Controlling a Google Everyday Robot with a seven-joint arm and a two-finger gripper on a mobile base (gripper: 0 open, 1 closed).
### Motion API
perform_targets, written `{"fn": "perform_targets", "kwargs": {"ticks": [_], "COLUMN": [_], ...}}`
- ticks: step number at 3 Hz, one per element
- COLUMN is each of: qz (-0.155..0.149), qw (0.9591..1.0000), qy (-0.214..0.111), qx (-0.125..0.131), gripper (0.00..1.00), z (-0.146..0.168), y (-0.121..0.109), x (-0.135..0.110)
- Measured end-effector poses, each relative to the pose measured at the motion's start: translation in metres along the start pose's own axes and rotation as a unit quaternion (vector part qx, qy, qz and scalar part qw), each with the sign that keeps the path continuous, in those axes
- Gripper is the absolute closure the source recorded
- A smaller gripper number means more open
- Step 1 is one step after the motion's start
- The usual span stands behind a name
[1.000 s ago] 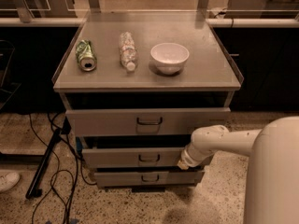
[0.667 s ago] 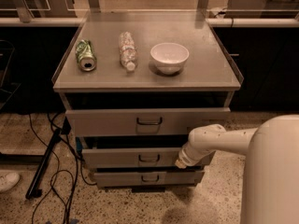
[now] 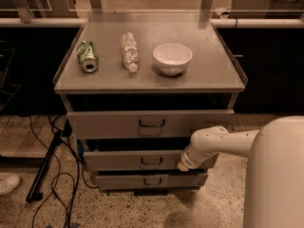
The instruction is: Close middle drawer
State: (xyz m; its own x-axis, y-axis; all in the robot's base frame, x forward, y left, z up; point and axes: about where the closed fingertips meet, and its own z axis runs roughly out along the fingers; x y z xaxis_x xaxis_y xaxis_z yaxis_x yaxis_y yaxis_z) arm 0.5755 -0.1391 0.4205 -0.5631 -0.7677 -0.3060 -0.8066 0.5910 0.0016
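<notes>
Against the right part of the plain flat front of the wide, shallow grey metal middle drawer [image 3: 118,161] sits my end effector [image 3: 184,165], at the tip of the white jointed arm [image 3: 223,144] that reaches in from the right; it looks to be touching the front, just right of the small central loop handle [image 3: 151,161]; I cannot tell whether the end effector is apart or together, since it faces away from me towards the drawer. The middle drawer is the second of three in the grey metal table [image 3: 223,82]; a dark band shows above its front, so it is not yet fully pushed in. Above it the taller, wider-fronted grey top drawer [image 3: 104,123] stands out from the frame, with a dark gap over it as well; below it the narrower grey bottom drawer [image 3: 118,180] sits close to the floor.

On the table top three things lie in a row, each apart from the others: a crushed green drinks can [image 3: 87,57] on its side at the left; a clear plastic bottle [image 3: 129,51] lying with its cap towards me in the middle; an upright white round bowl [image 3: 172,58] at the right.

The white rounded robot body [image 3: 278,175] fills the lower right corner; black cables [image 3: 59,184] trail over the speckled floor [image 3: 223,203] left of the table, beside a black slanted bar [image 3: 45,167]; a white shoe [image 3: 7,184] shows at the left edge.
</notes>
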Motion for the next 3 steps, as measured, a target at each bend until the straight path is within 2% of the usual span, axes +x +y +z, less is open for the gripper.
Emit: {"fn": "perform_targets", "kwargs": {"ticks": [1,2,3], "qz": [0.000,0.000,0.000], "qw": [1.0000,1.0000,1.0000], "qy": [0.000,0.000,0.000], "qx": [0.000,0.000,0.000], "gripper": [0.20,0.00,0.00], "z": [0.0000,0.0001,0.0001], "y": [0.0000,0.0001,0.0001], "x": [0.0000,0.0000,0.0000]}}
